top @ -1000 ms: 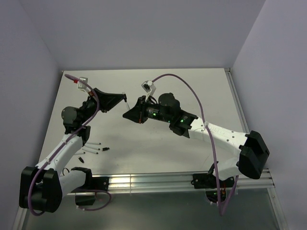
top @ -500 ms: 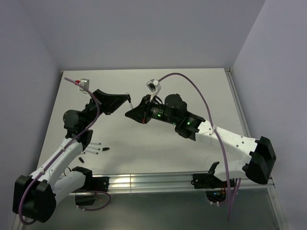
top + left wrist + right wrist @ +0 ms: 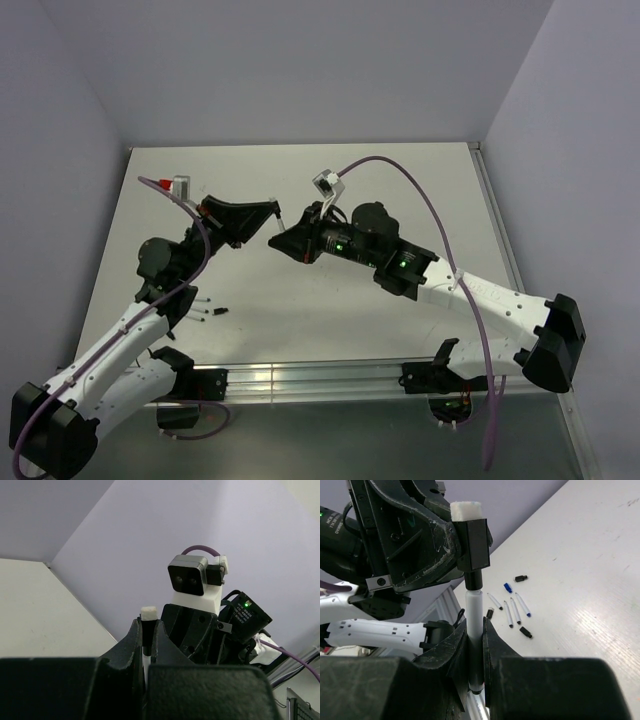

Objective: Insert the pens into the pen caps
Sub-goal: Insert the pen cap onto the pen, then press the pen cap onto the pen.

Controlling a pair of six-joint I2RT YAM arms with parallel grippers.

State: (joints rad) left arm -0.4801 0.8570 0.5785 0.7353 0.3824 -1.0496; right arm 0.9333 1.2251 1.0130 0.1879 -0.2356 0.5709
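Right jaws clamp the white pen point(image 3: 474, 611) by its barrel. Left jaws, nearly shut just above them, pinch the black pen cap point(image 3: 475, 578), the pen's tip apparently inside. Keep both axes aligned and press straight, avoiding sideways bending.

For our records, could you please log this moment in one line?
left pincer: shut on white-ended piece | right pincer: shut on pen | black section between | spare pens, caps: on table

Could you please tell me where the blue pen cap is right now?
In the right wrist view the blue pen cap lies on the table on the left arm's side, beside a black cap and four loose pens.
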